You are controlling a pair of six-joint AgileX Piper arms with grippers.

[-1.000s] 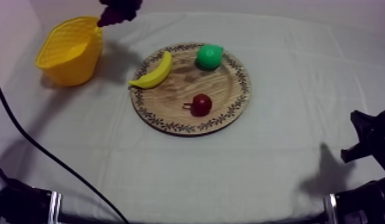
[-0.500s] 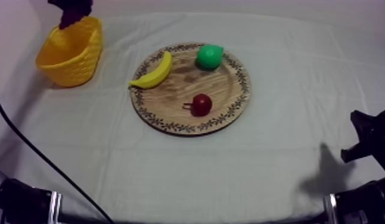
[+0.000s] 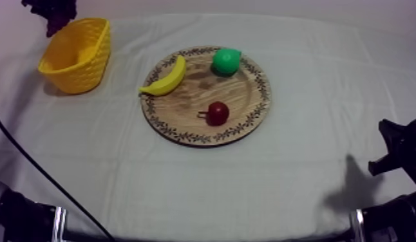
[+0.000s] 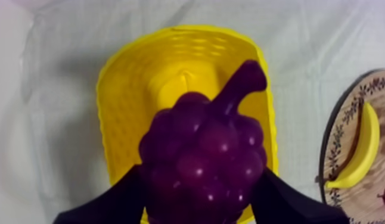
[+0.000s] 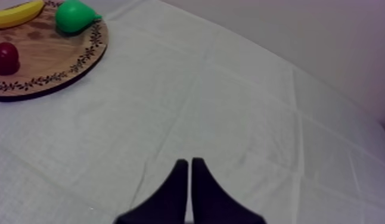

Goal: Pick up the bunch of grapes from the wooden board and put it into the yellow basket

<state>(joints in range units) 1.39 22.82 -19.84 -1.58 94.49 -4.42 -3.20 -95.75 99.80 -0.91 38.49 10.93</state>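
Observation:
The purple bunch of grapes (image 4: 204, 161) hangs right above the yellow basket (image 4: 105, 101), and my left gripper (image 4: 201, 199) is shut on it, one black finger (image 4: 114, 199) at each side. From above, the grapes (image 3: 55, 16) are in the air at the basket's (image 3: 88, 64) far left rim. The round wooden board (image 3: 185, 106) lies mid-table with a banana (image 3: 167, 77), a green pear (image 3: 225, 61) and a small red fruit (image 3: 217, 112). My right gripper (image 5: 189, 164) is shut on nothing above bare cloth, well away from the board (image 5: 52, 59).
The basket stands at the table's far left, a short gap from the board. My right arm (image 3: 397, 154) rests low at the right edge. Open cloth stretches in front of the board and to its right.
My left gripper has carried the grapes leftward, from beside the basket's right rim to over its far left rim. The fruit on the board and the right arm have not moved.

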